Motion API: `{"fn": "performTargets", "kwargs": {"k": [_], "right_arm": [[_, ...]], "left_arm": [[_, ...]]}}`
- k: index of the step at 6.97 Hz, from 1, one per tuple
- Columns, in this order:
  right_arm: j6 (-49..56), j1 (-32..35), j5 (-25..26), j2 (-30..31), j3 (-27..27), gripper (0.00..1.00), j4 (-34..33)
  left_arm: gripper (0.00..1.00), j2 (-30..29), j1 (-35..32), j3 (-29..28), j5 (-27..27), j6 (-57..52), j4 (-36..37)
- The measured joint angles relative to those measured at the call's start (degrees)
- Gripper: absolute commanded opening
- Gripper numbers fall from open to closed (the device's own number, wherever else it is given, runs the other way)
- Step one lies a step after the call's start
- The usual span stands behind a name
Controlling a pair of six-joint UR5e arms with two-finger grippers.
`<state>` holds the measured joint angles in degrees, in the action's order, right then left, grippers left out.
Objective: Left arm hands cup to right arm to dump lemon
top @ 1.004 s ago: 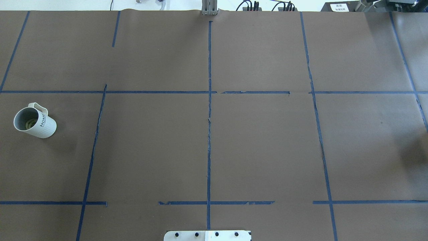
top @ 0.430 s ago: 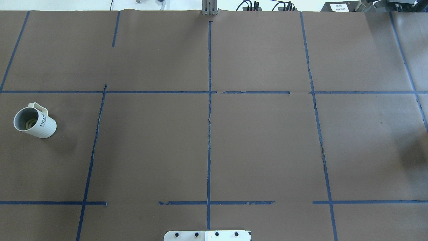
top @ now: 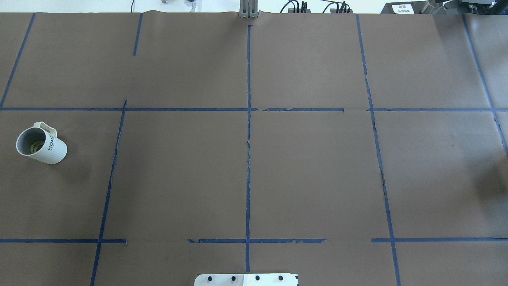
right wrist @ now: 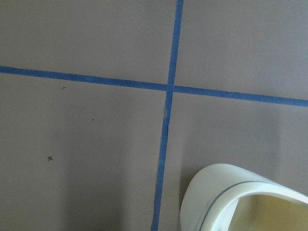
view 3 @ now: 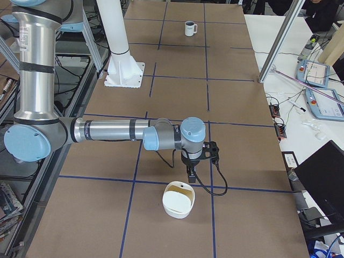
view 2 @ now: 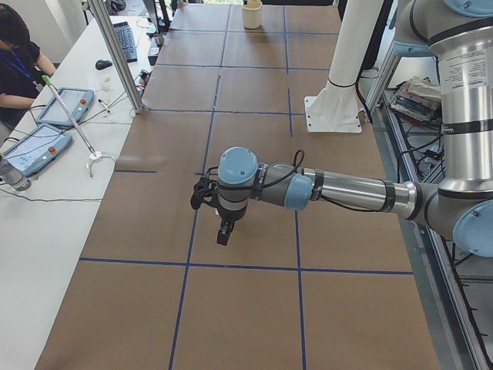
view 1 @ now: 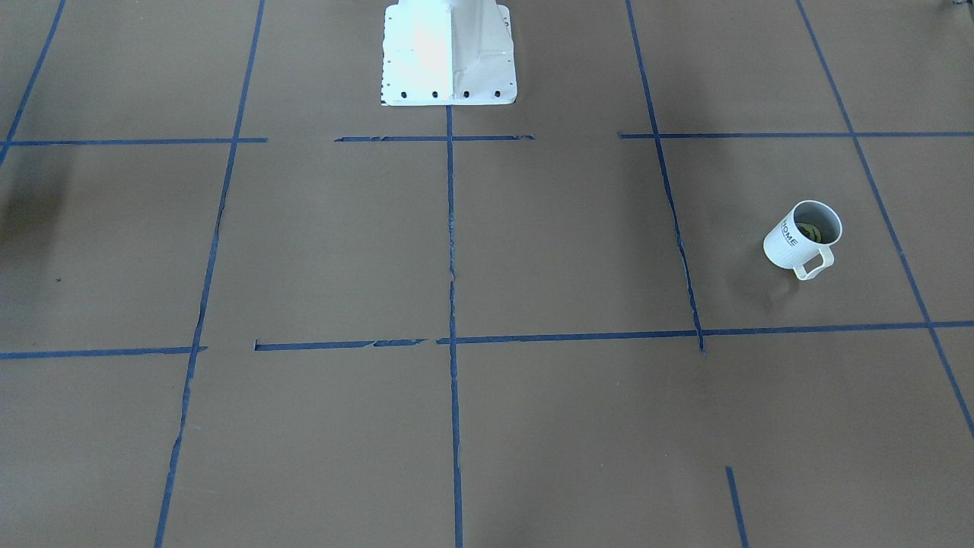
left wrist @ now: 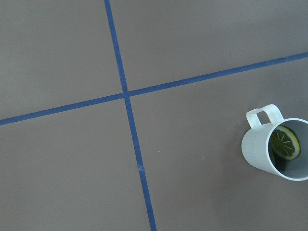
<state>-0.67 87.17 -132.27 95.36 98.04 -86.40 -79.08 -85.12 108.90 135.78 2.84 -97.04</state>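
Low, level: left arm (view 2: 347, 189) outstretched, left gripper (view 2: 223, 234) pointing down; right arm (view 3: 107, 130) likewise.

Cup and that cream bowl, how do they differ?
The cup has a handle and dark lettering; the bowl shows neither. The cup holds the lemon; nothing shows inside the bowl. The cup stands on the robot's left side, the bowl on its right. Both are pale, upright and open at the top.
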Motion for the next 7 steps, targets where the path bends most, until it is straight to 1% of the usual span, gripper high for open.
{"fn": "performTargets", "kwargs": {"k": [1, 2, 3, 4, 5, 7], "right_arm": [[0.0, 0.0, -0.1, 0.0, 0.0, 1.00, 0.0], [0.0, 0.0, -0.4, 0.0, 0.0, 1.00, 0.0], [0.0, 0.0, -0.9, 0.0, 0.0, 1.00, 0.0], [0.0, 0.0, -1.2, 0.0, 0.0, 1.00, 0.0], [0.0, 0.0, -1.3, 0.0, -0.1, 1.00, 0.0], [0.0, 0.0, -1.3, 0.0, -0.1, 1.00, -0.1]], "left_arm": [[1.00, 0.1, 3.6, 0.6, -0.7, 6.9, -1.2], [1.00, 0.4, 8.8, 0.9, -2.9, 16.1, -4.2], [1.00, 0.6, 14.7, 0.7, -6.4, 26.2, -9.1], [1.00, 0.6, 19.2, -0.2, -9.2, 34.2, -13.7], [1.00, -0.2, 21.5, -1.8, -10.9, 38.8, -16.6], [1.00, -3.2, 22.7, -5.5, -11.6, 41.0, -18.3]]}}
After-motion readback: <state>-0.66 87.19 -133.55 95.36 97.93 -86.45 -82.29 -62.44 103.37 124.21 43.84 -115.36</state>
